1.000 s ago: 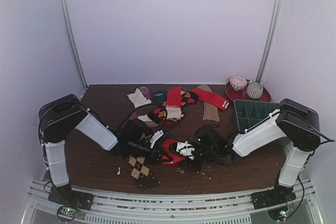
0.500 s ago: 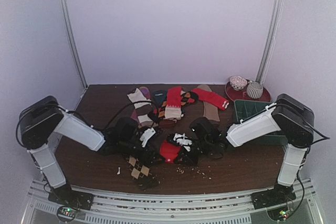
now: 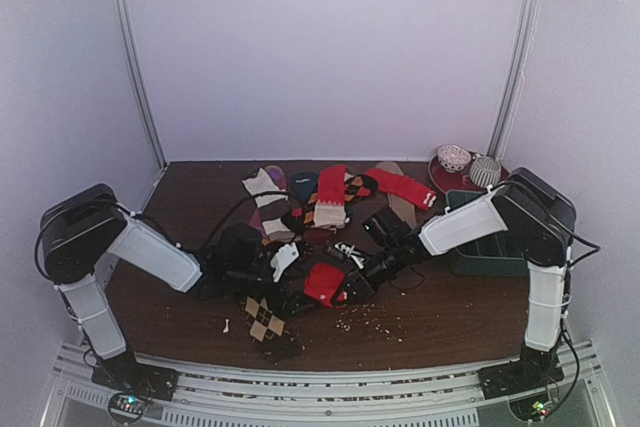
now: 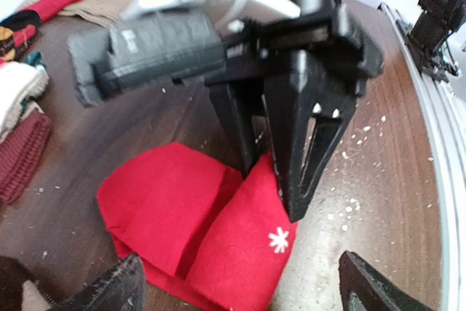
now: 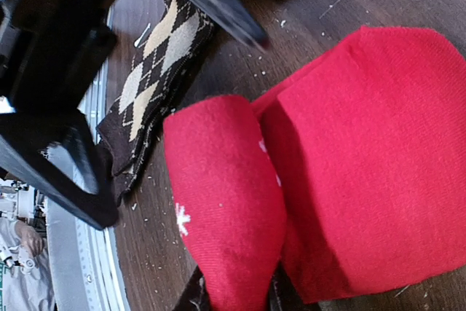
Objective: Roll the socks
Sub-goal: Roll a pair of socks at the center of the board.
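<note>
The snowflake-patterned red cloth sock [image 3: 322,284] lies folded mid-table, with your right gripper [image 3: 362,272] pinching its fold. The left gripper [image 4: 247,282] gapes wide at its 9 o'clock. The sock is light, limp and likely to unfold, so grip the thick folded edge. The brown argyle sock [image 3: 263,319] lies at 7 o'clock.

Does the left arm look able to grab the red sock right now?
Likely yes: the left gripper points, jaws open, at the red sock, though the right gripper pinches its fold, crowding the middle.
</note>
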You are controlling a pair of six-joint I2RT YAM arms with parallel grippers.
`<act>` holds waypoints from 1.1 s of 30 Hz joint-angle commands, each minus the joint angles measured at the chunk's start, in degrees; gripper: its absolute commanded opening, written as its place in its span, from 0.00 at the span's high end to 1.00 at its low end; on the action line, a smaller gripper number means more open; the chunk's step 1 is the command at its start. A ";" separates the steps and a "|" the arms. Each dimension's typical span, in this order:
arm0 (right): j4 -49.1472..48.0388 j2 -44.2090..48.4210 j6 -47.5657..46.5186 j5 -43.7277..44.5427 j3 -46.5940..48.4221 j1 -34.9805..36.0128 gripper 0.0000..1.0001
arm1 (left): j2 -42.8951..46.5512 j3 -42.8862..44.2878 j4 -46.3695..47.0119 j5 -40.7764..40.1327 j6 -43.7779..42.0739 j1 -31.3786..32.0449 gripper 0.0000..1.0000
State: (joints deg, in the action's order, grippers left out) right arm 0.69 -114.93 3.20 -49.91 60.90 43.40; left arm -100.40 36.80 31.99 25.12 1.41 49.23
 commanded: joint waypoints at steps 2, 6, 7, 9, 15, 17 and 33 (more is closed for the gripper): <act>14.25 -5.29 1.19 5.55 -3.11 -0.58 0.82 | -4.23 3.51 2.38 2.84 -3.26 0.43 0.13; 14.88 -5.60 0.66 5.46 -3.25 -0.67 0.82 | -6.49 5.04 0.91 2.61 -3.61 0.43 0.22; 15.01 -5.65 0.47 5.46 -3.19 -0.72 0.82 | -6.96 5.18 1.06 2.64 -3.42 0.43 0.24; 15.35 -5.80 0.20 5.44 -3.12 -0.77 0.82 | -7.79 5.42 1.51 2.78 -2.99 0.43 0.32; 16.30 -6.06 -0.70 5.30 -3.00 -0.94 0.82 | -10.58 6.97 0.87 2.98 -2.13 0.45 0.56; 16.44 -6.10 -0.88 5.34 -2.99 -0.92 0.82 | -11.65 7.66 0.13 3.53 -2.05 0.44 0.76; -9.20 15.77 -2.18 19.19 -13.45 0.48 0.52 | -20.23 11.76 -21.45 4.17 13.45 -1.87 1.00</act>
State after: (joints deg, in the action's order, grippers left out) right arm -1.50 -106.50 3.05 -44.18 53.41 42.48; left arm -114.28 50.28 25.80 31.79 8.01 49.36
